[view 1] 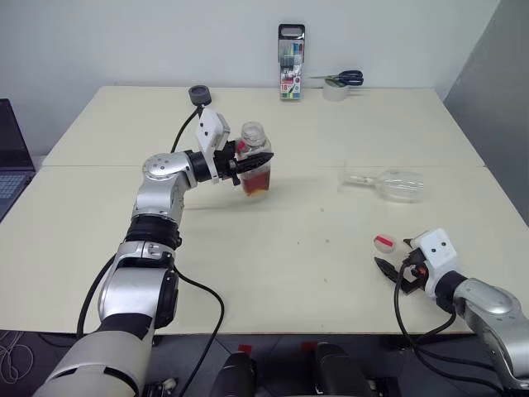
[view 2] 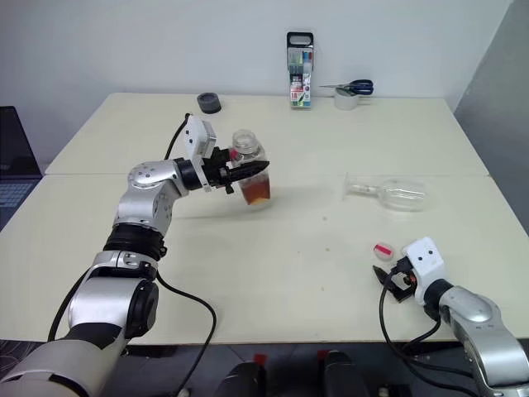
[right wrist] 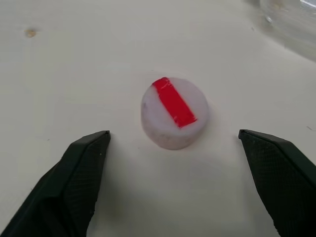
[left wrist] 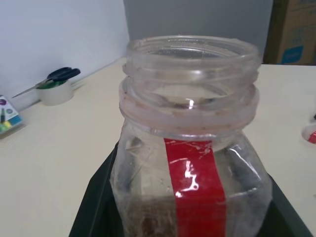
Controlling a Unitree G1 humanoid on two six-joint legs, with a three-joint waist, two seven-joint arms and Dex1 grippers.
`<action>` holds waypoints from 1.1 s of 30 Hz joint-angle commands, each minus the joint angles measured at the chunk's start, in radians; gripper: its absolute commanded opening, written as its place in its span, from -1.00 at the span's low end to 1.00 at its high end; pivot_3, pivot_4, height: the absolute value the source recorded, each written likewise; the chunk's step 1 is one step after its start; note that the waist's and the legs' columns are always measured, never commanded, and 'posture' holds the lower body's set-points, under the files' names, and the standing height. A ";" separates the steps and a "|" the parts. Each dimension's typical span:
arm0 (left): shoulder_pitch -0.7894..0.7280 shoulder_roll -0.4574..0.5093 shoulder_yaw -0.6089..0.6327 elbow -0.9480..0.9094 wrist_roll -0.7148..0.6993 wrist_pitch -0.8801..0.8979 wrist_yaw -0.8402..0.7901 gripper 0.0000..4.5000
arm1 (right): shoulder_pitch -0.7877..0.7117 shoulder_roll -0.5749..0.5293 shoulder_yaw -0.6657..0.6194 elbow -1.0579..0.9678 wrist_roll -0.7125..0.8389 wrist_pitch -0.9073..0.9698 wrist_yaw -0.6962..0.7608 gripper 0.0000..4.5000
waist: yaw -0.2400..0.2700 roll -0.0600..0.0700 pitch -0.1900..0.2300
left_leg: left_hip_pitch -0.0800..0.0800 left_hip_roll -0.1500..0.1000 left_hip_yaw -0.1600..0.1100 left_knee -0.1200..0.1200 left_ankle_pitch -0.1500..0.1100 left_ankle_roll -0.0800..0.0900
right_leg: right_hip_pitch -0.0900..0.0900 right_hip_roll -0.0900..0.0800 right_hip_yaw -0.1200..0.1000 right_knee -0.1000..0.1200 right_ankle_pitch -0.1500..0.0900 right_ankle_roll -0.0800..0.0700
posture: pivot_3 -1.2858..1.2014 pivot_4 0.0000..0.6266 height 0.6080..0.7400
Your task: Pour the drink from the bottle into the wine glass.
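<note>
Left arm is up and stretched out over the table [view 1: 99, 248], elbow bent, forearm running toward the far middle, wrist turned so the left pincer [view 1: 258, 160] points level and off to the right. Its black fingers [left wrist: 94, 207] are clamped on either side of the bottle [view 1: 254, 162], holding it upright and clear of the table, mouth uncapped. Over on the near right, the right arm sits low, forearm close to the table edge, wrist angled downward. The right pincer [right wrist: 173, 185] is spread wide, fingers well apart with nothing between them, its tips just above the surface, pointing at the cap [right wrist: 174, 112] just beyond them.
</note>
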State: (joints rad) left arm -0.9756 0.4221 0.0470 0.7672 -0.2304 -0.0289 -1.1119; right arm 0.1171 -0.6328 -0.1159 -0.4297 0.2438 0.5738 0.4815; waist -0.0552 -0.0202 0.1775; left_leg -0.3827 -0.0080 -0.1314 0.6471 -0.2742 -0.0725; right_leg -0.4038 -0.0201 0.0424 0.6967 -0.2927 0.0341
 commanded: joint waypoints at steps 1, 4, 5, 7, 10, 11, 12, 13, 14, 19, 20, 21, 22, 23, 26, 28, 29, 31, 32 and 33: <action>-0.020 0.041 0.045 -0.006 0.015 -0.022 0.103 -0.25 | -0.079 -0.005 -0.005 -0.066 0.030 -0.056 0.048 1.00 | -0.004 0.000 0.000 | 0.000 0.000 0.000 0.000 0.000 0.000 | 0.000 0.000 0.000 0.000 0.000 0.000 | 0.03 -0.52 1.00; -0.011 0.079 0.083 0.007 0.033 -0.002 0.252 -0.25 | -0.235 0.052 0.034 -0.149 0.155 0.002 0.086 1.00 | -0.015 0.000 0.001 | 0.001 0.001 0.000 0.000 0.000 0.000 | -0.001 0.000 0.001 0.000 0.000 0.000 | 0.03 -0.52 1.00; -0.005 0.089 0.095 0.004 0.035 0.010 0.295 -0.25 | -0.294 0.072 0.064 -0.158 0.184 0.030 0.095 1.00 | -0.020 0.000 0.001 | 0.001 0.002 0.000 0.000 0.000 0.000 | -0.001 0.001 0.001 0.001 0.000 0.000 | 0.03 -0.52 1.00; 0.011 0.102 0.111 -0.008 0.039 0.028 0.359 -0.25 | -0.390 0.107 0.118 -0.150 0.212 0.070 0.105 1.00 | -0.025 0.000 0.000 | 0.001 0.002 -0.001 -0.001 0.000 0.000 | -0.001 0.002 0.000 0.001 0.000 0.000 | 0.03 -0.52 1.00; 0.038 0.121 0.138 -0.028 0.042 0.051 0.450 -0.25 | -0.525 0.160 0.204 -0.100 0.212 0.103 0.108 1.00 | -0.025 0.000 0.000 | 0.000 0.001 -0.002 0.000 0.001 -0.002 | -0.001 0.000 -0.002 0.000 0.000 0.000 | 0.03 -0.52 1.00; 0.047 0.126 0.147 -0.034 0.041 0.057 0.473 -0.25 | -0.561 0.173 0.229 -0.080 0.203 0.111 0.107 1.00 | -0.025 0.000 0.000 | -0.001 0.000 -0.002 0.000 0.001 -0.003 | -0.001 -0.001 -0.001 0.000 0.000 0.000 | 0.03 -0.52 1.00; 0.060 0.135 0.157 -0.041 0.044 0.064 0.502 -0.25 | -0.600 0.189 0.255 -0.052 0.189 0.114 0.103 1.00 | -0.024 -0.001 0.000 | -0.001 -0.001 -0.002 0.000 0.002 -0.003 | -0.001 -0.002 -0.001 0.000 0.000 0.000 | 0.03 -0.52 1.00; 0.072 0.143 0.164 -0.048 0.046 0.069 0.525 -0.25 | -0.630 0.204 0.274 -0.026 0.178 0.114 0.100 1.00 | -0.022 -0.001 0.001 | -0.002 -0.001 -0.002 0.000 0.002 -0.004 | -0.001 -0.003 -0.001 0.000 0.000 0.000 | 0.03 -0.52 1.00; 0.087 0.150 0.175 -0.057 0.042 0.074 0.541 -0.25 | -0.662 0.223 0.295 0.005 0.164 0.103 0.099 1.00 | -0.020 -0.001 0.001 | -0.002 -0.001 -0.002 0.000 0.002 -0.004 | -0.002 -0.003 -0.001 -0.001 0.000 0.000 | 0.03 -0.52 1.00; 0.155 0.157 0.223 -0.101 0.013 0.085 0.590 -0.25 | -0.755 0.293 0.365 0.112 0.101 0.053 0.104 1.00 | -0.015 -0.001 0.000 | -0.002 -0.001 -0.003 0.000 0.002 -0.004 | -0.002 -0.003 -0.002 0.000 0.000 0.000 | 0.03 -0.52 1.00; 0.165 0.156 0.234 -0.104 0.008 0.084 0.599 -0.25 | -0.764 0.300 0.377 0.125 0.089 0.043 0.107 1.00 | -0.015 -0.001 0.000 | -0.002 -0.001 -0.003 0.000 0.002 -0.004 | -0.002 -0.003 -0.003 0.000 0.000 0.000 | 0.03 -0.52 1.00; 0.176 0.155 0.245 -0.103 0.002 0.082 0.609 -0.25 | -0.773 0.312 0.389 0.140 0.077 0.036 0.108 1.00 | -0.015 -0.001 0.000 | -0.002 -0.001 -0.003 0.000 0.002 -0.004 | -0.002 -0.003 -0.002 0.000 0.000 0.000 | 0.03 -0.52 1.00; 0.184 0.153 0.257 -0.098 -0.006 0.081 0.615 -0.25 | -0.782 0.323 0.400 0.154 0.065 0.030 0.109 1.00 | -0.015 -0.001 0.000 | -0.002 -0.001 -0.003 0.000 0.002 -0.004 | -0.003 -0.004 -0.002 0.000 0.000 0.000 | 0.03 -0.52 1.00; 0.189 0.152 0.265 -0.089 -0.009 0.081 0.627 -0.25 | -0.787 0.330 0.408 0.162 0.056 0.025 0.110 1.00 | -0.015 -0.001 0.000 | -0.002 -0.001 -0.002 0.000 0.002 -0.004 | -0.003 -0.003 -0.002 0.000 0.000 0.000 | 0.03 -0.52 1.00; 0.198 0.149 0.279 -0.053 -0.019 0.075 0.643 -0.25 | -0.799 0.348 0.422 0.177 0.037 0.017 0.118 1.00 | -0.015 -0.002 0.000 | -0.002 -0.001 -0.003 0.000 0.002 -0.004 | -0.003 -0.003 -0.002 0.000 0.000 -0.001 | 0.03 -0.52 1.00; 0.202 0.149 0.284 -0.030 -0.022 0.066 0.646 -0.25 | -0.806 0.359 0.426 0.183 0.030 0.018 0.121 1.00 | -0.015 -0.002 0.000 | -0.002 -0.001 -0.002 0.000 0.002 -0.004 | -0.003 -0.003 -0.002 0.000 0.000 -0.001 | 0.03 -0.52 1.00; 0.202 0.150 0.285 -0.018 -0.021 0.063 0.648 -0.25 | -0.810 0.364 0.427 0.185 0.029 0.019 0.122 1.00 | -0.015 -0.002 0.000 | -0.002 -0.001 -0.002 0.000 0.002 -0.004 | -0.003 -0.003 -0.002 0.000 0.000 -0.001 | 0.03 -0.52 1.00; 0.200 0.152 0.286 0.002 -0.021 0.055 0.651 -0.25 | -0.816 0.372 0.429 0.190 0.024 0.020 0.124 1.00 | -0.016 -0.002 0.000 | -0.002 -0.001 -0.002 0.000 0.002 -0.004 | -0.003 -0.003 -0.002 0.001 0.000 -0.001 | 0.03 -0.52 1.00; 0.200 0.153 0.287 0.011 -0.021 0.048 0.649 -0.09 | -0.820 0.377 0.431 0.193 0.021 0.020 0.125 1.00 | -0.017 -0.002 0.000 | -0.001 -0.001 -0.002 0.000 0.002 -0.004 | -0.003 -0.003 -0.002 0.001 0.000 -0.001 | 0.03 -0.52 1.00; 0.201 0.153 0.287 0.016 -0.021 0.042 0.648 0.07 | -0.821 0.380 0.432 0.194 0.018 0.020 0.126 1.00 | -0.017 -0.002 0.000 | -0.001 -0.001 -0.002 0.000 0.002 -0.004 | -0.003 -0.003 -0.002 0.001 0.000 -0.001 | 0.03 -0.52 1.00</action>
State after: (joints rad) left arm -0.7645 0.5595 0.3182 0.7744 -0.2517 0.0335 -0.4697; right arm -0.6820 -0.2601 0.3158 -0.2184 0.2651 0.6155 0.6016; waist -0.0722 -0.0222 0.1770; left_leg -0.3836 -0.0085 -0.1335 0.6470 -0.2720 -0.0766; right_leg -0.4068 -0.0233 0.0400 0.6977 -0.2923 0.0335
